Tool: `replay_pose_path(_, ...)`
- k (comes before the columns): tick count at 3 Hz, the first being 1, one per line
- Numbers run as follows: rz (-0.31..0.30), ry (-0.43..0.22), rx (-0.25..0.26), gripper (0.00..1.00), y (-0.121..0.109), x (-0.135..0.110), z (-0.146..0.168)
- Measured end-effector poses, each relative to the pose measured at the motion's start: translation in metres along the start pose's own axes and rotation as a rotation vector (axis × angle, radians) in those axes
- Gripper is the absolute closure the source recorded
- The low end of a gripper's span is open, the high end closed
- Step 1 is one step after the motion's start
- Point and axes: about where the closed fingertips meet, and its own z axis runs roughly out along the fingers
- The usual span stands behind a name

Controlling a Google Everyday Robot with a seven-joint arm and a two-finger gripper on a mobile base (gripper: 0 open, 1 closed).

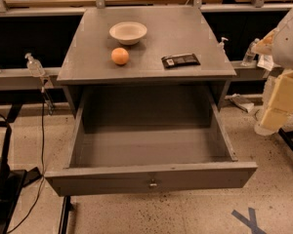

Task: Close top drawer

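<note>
The top drawer (pixel 151 177) of a grey cabinet is pulled far out toward me, and its inside is bare. Its flat front panel has one small metal knob (pixel 152 183) at the centre. My arm comes in at the right edge, white above and cream-coloured below. The gripper (pixel 282 104) hangs there to the right of the drawer's right side, apart from it and well away from the front panel and the knob.
On the cabinet top (pixel 195 33) stand a white bowl (pixel 128 32), an orange (pixel 119 56) and a dark snack packet (pixel 180 60). Sanitiser bottles stand at the left (pixel 34 65) and right (pixel 249 52). Black equipment (pixel 2 179) with cables is at the left. A blue tape cross (pixel 249 220) marks the floor.
</note>
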Motion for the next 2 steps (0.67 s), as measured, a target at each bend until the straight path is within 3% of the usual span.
replay_pose_path(2, 0.006, 0.026, -0.012, 0.0, -0.0017, 0.0047, 0.0059)
